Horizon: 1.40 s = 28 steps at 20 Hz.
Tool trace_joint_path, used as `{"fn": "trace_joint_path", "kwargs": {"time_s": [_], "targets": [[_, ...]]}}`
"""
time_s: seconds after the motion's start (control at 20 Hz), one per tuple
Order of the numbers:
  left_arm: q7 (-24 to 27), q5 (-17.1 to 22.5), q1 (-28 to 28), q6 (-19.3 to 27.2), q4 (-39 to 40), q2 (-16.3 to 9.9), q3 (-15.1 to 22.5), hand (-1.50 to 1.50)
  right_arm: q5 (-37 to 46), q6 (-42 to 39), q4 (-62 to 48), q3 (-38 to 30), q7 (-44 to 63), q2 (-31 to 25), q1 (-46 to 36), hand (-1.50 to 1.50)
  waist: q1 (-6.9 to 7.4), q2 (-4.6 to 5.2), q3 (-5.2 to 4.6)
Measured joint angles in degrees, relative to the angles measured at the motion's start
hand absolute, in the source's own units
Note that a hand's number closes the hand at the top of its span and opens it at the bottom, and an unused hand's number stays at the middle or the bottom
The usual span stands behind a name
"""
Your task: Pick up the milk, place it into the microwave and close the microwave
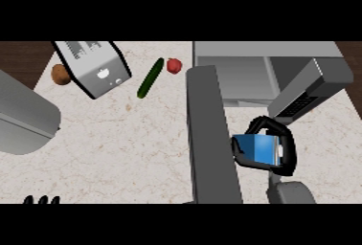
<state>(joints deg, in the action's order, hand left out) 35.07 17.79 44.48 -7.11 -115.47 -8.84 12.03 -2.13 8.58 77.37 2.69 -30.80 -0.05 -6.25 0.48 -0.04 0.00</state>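
The blue milk carton (260, 148) is held above the counter in my right hand (284, 152), whose black fingers and thumb curl round it and hide its edges. It hangs just in front of the microwave (240, 76), below the cavity's mouth. The microwave's door (210, 143) stands wide open, a long dark grey slab reaching toward me just left of the carton. The keypad panel (304, 103) lies to the carton's upper right. My left hand (41, 199) rests at the lower left edge, fingers up.
A silver appliance (96, 67) lies tilted at the back left, with a brown potato (61, 74) beside it. A cucumber (150, 77) and a red fruit (174, 65) lie left of the microwave. A large grey rounded object (21, 119) fills the left edge.
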Motion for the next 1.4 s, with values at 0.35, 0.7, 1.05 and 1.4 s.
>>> {"fn": "trace_joint_path", "kwargs": {"time_s": [0.35, 0.7, 1.05, 1.4], "targets": [[0.48, 0.05, 0.46, -0.64, 0.82, -0.16, -0.54, -1.5, 2.01, 7.52, -13.51, -0.39, 1.38, -0.13, -11.71, 1.5, 0.46, 0.13, 0.02], [0.46, 0.03, -0.06, -0.99, 1.3, -0.34, -1.27, -1.5, -0.3, 10.07, -33.07, -5.13, -4.07, -0.44, -23.46, 1.5, 0.97, 0.33, 0.05], [0.92, 0.18, -0.48, -2.28, 2.54, -0.86, -1.63, -1.5, 0.39, 13.67, -50.83, -10.44, -8.95, -2.85, -34.34, 1.5, 2.19, 0.86, 0.1], [0.49, 1.52, -1.24, -3.66, 2.07, -2.02, -2.86, -1.5, 2.73, 17.95, -61.36, -11.78, -11.02, -5.34, -40.64, 1.5, 3.95, 1.65, 0.18]]}}
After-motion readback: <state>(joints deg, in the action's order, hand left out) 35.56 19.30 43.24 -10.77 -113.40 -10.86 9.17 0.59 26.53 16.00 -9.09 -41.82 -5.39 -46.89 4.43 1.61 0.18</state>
